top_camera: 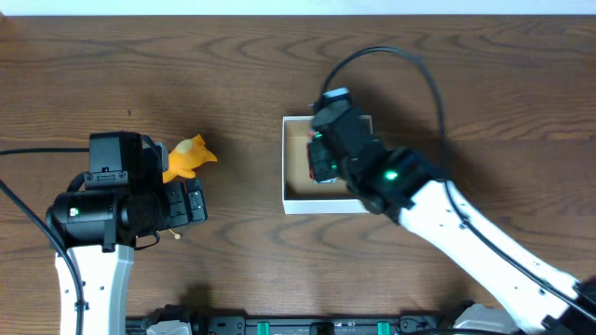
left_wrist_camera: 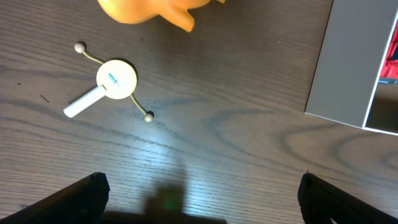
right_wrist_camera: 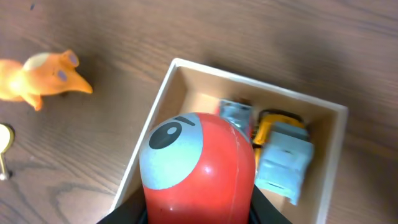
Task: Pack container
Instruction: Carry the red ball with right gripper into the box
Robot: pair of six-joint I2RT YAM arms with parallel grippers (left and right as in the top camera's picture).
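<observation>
Here, right claw (right_wrist_camera: 196, 214) grasping red toy (right_wrist_camera: 199, 165), directly over container (right_wrist_camera: 261, 96), left claw (left_wrist_camera: 202, 199) spread.

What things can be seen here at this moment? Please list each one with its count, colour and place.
container: one, white walls, brown inside, middle of the table.
toy truck: one, yellow and light blue, inside the container.
grey item: one, inside the container beside the toy truck; kind unclear.
red toy: one, red with a grey-blue oval, over the container.
orange toy: one, on the table left of the container.
rattle toy: one, white disc with handle and two beads, near the orange toy.
table: one, dark brown wood.
left hand: one, black, open, empty.
right hand: one, black, shut on the red toy.
</observation>
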